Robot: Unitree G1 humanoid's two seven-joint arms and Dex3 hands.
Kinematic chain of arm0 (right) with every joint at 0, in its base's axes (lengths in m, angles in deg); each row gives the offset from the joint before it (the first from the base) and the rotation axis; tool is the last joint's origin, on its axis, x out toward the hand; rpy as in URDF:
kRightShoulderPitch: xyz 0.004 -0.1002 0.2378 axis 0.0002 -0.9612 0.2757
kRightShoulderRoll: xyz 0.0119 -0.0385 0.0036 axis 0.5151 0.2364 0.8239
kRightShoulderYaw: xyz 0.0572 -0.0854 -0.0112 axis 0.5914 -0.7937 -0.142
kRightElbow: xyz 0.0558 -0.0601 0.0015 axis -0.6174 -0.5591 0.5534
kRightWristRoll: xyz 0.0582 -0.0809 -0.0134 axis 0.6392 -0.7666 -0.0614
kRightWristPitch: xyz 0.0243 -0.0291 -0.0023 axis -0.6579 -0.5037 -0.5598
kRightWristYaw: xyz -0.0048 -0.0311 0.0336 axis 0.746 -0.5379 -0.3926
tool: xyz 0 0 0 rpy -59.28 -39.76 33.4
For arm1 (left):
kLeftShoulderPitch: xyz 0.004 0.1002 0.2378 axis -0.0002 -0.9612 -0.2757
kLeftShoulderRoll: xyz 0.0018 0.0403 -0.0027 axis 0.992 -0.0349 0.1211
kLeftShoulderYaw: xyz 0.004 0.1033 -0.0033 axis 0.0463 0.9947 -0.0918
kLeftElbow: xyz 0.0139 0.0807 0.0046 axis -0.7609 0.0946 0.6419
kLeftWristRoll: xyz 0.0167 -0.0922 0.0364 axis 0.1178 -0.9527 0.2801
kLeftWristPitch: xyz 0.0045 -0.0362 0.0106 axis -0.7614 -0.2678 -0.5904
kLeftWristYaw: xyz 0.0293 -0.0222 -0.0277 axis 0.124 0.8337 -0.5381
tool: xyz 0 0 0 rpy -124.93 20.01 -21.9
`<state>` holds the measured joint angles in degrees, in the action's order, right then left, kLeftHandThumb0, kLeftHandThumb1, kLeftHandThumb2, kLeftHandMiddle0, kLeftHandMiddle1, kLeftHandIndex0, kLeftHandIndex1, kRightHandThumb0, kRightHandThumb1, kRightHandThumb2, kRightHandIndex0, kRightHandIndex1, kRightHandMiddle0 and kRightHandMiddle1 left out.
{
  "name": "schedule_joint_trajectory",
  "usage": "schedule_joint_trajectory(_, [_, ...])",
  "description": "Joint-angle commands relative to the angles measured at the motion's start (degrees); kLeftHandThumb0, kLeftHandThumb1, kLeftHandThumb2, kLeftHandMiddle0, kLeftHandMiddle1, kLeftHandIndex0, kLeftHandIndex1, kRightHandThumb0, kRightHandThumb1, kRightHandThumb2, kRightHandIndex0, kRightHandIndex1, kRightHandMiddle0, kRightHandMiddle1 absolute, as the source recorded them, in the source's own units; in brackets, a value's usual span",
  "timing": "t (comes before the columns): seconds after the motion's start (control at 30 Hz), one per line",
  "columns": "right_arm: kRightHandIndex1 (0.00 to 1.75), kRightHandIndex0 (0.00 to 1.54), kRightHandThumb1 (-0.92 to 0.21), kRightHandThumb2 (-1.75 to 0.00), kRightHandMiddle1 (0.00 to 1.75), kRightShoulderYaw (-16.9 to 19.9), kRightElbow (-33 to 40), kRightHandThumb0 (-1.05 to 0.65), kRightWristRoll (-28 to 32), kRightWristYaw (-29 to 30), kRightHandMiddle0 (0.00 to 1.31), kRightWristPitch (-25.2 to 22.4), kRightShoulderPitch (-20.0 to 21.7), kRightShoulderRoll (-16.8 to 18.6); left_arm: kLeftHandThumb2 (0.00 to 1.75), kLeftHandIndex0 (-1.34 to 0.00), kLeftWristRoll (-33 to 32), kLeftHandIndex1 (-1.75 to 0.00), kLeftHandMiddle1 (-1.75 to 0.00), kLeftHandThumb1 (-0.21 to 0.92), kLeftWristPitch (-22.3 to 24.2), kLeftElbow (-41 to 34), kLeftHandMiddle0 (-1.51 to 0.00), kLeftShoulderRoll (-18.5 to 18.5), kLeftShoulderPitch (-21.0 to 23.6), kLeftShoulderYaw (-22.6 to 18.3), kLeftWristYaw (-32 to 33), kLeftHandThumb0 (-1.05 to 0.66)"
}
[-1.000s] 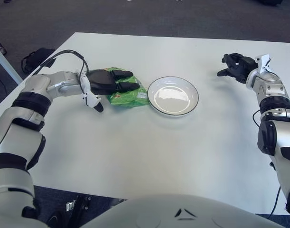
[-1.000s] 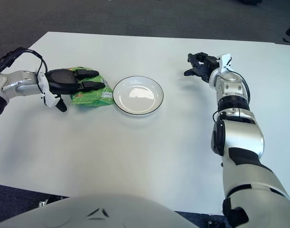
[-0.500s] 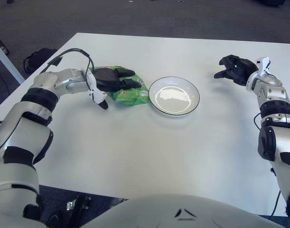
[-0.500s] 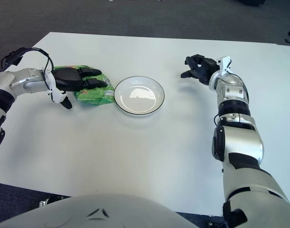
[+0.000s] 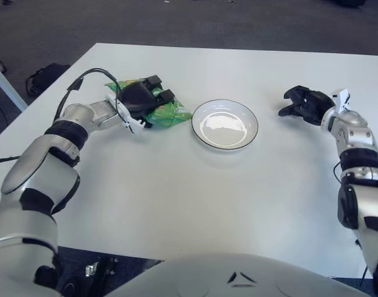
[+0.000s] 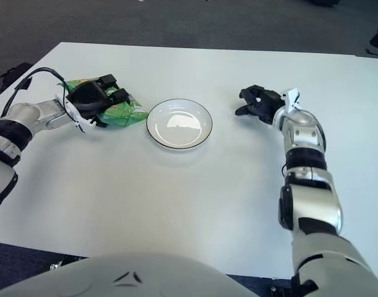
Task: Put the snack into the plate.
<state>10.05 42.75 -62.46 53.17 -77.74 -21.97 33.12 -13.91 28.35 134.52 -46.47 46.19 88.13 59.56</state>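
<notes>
The snack is a green bag (image 5: 168, 114) lying on the white table just left of the plate. My left hand (image 5: 142, 99) lies on top of its left part, fingers curled down around it and thumb at its near edge. The bag's left end shows behind the hand, and its right end sticks out toward the plate. The white plate (image 5: 225, 101) with a dark rim is empty at the table's middle. My right hand (image 5: 303, 104) hovers at the far right, fingers loosely bent and holding nothing. The hand on the bag also shows in the right eye view (image 6: 94, 96).
The table's left edge (image 5: 46, 99) runs close to my left arm. A dark bag with cables (image 5: 43, 77) lies on the floor beyond it. A black cable (image 5: 90, 73) loops over my left wrist.
My left hand's fingers went from lying flat on the bag to curling around it, and the bag bunched up and shifted slightly back-left. My right hand drifted a little nearer.
</notes>
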Motion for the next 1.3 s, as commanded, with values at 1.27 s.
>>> schedule_joint_trajectory(1.27, [1.45, 0.39, -0.83, -0.58, 1.75, 2.18, -4.13, -0.01, 1.96, 15.3, 0.17, 0.62, -7.0, 8.0, 1.55, -0.54, -13.22, -1.75, -1.68, 0.1, -4.51, -10.46, -0.79, 2.98, -7.69, -11.18, 11.09, 0.0])
